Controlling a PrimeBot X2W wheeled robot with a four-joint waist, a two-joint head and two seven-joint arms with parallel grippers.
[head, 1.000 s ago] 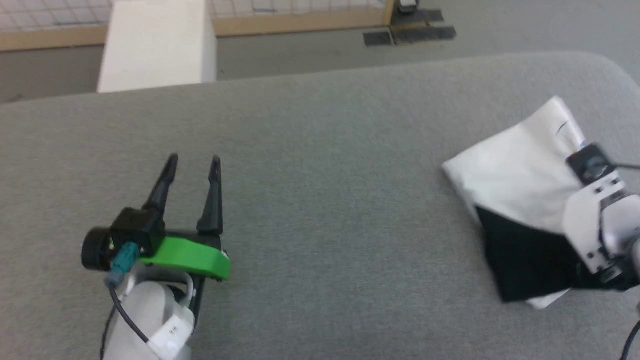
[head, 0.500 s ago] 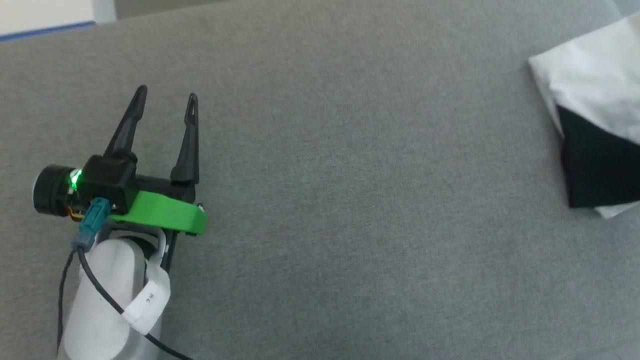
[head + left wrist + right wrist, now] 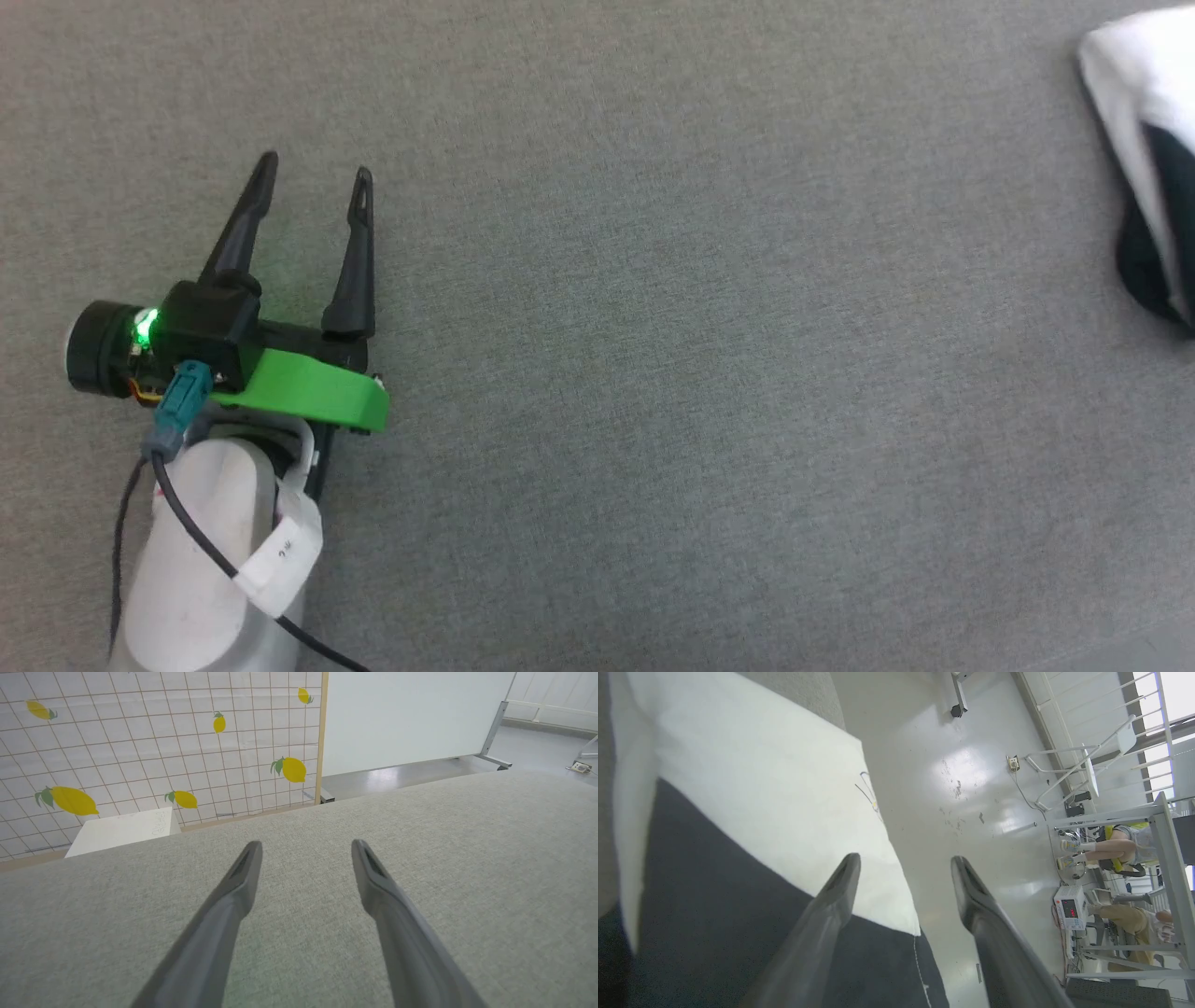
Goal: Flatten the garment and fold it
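Observation:
The garment [image 3: 1144, 121] lies folded at the far right edge of the grey surface [image 3: 700, 373] in the head view, white with a black part. In the right wrist view the garment [image 3: 752, 793] lies beneath my right gripper [image 3: 903, 861], which is open with nothing between its fingers; the white panel and a black sleeve part lie flat under them. My left gripper [image 3: 313, 173] hovers at the left over bare grey cloth, far from the garment. The left wrist view shows that gripper [image 3: 306, 847] open and empty.
Beyond the far edge of the grey surface in the left wrist view stand a white box [image 3: 121, 830], a lemon-patterned tiled wall [image 3: 140, 742] and a white panel [image 3: 411, 714]. The right wrist view shows glossy floor [image 3: 971, 788] beside the surface, and seated people's legs [image 3: 1111, 849] far off.
The head camera has come down closer to the surface, so the garment has slid to the right edge. My right gripper, earlier on the garment, is out of the head view.

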